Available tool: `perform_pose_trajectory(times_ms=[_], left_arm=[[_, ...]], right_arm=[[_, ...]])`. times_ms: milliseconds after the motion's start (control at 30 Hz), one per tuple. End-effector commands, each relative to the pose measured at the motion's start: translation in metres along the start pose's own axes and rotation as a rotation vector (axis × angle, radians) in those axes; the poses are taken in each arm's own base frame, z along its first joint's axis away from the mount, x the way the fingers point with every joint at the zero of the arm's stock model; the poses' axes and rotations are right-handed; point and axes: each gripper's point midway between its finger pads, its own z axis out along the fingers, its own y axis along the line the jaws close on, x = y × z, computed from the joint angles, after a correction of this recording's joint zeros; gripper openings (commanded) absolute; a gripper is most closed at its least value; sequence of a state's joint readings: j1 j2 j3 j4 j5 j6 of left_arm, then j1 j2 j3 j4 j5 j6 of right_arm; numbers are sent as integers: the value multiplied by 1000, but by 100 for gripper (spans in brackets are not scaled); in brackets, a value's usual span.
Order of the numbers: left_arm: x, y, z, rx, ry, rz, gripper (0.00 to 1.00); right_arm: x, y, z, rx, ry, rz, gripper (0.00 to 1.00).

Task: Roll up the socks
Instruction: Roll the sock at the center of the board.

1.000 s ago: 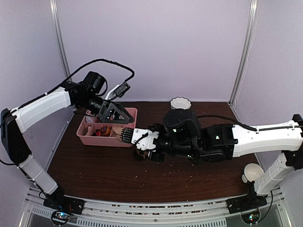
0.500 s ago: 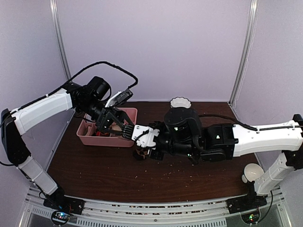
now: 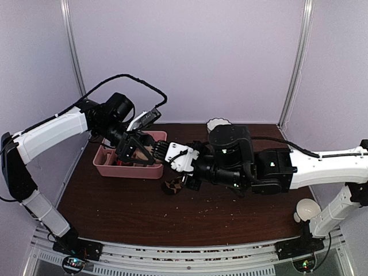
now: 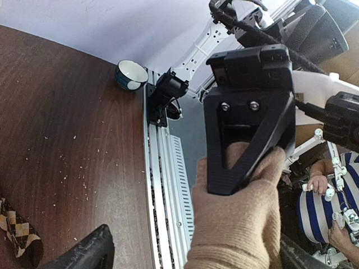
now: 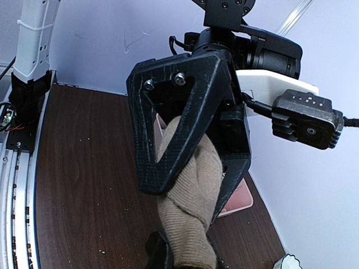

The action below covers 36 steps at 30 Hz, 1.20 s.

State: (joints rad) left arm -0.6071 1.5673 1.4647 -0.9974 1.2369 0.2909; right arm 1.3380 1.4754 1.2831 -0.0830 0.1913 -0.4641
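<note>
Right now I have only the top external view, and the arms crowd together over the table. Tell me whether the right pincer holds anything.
Observer: The right pincer is shut on the tan sock; the left wrist view shows it.
Operator: Report the left pincer.
Observer: The right wrist view shows the left pincer open, one finger on each side of that sock.
Operator: Find the argyle sock.
Observer: In the left wrist view the argyle sock lies on the table, apart from both pincers.
</note>
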Motion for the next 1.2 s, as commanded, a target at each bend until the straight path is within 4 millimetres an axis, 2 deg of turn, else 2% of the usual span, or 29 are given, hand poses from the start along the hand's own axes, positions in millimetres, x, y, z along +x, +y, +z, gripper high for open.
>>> perform_pose_trajectory(times_ms=[0,300,400,600,833,867,933,1033,1167], left_arm=[[-13,-10,-3,-4,-11,81,87],[-16,-20,-6,-3,-1,150,66],[-17,-23,-8,-18,13,184,60],[-12,-24,-10,-39,33,215,43],[-4,-27,-5,-11,51,202,41],[-5,-27,-5,-14,52,205,37],[-8,-26,-6,-22,53,214,21],[-12,-27,-7,-29,58,229,2],[-15,-24,-9,-40,66,234,0]], right_arm=[[-18,-5,-7,3,-62,58,0],[-34,3,-1,-64,-120,219,0],[-33,4,5,-86,-122,289,0],[-22,-4,14,-116,-138,450,0],[-21,-14,16,-121,-166,526,0],[-22,-14,16,-125,-171,526,0],[-23,-12,16,-136,-174,524,0],[-20,-7,16,-153,-165,518,0],[-14,-1,17,-172,-156,519,0]])
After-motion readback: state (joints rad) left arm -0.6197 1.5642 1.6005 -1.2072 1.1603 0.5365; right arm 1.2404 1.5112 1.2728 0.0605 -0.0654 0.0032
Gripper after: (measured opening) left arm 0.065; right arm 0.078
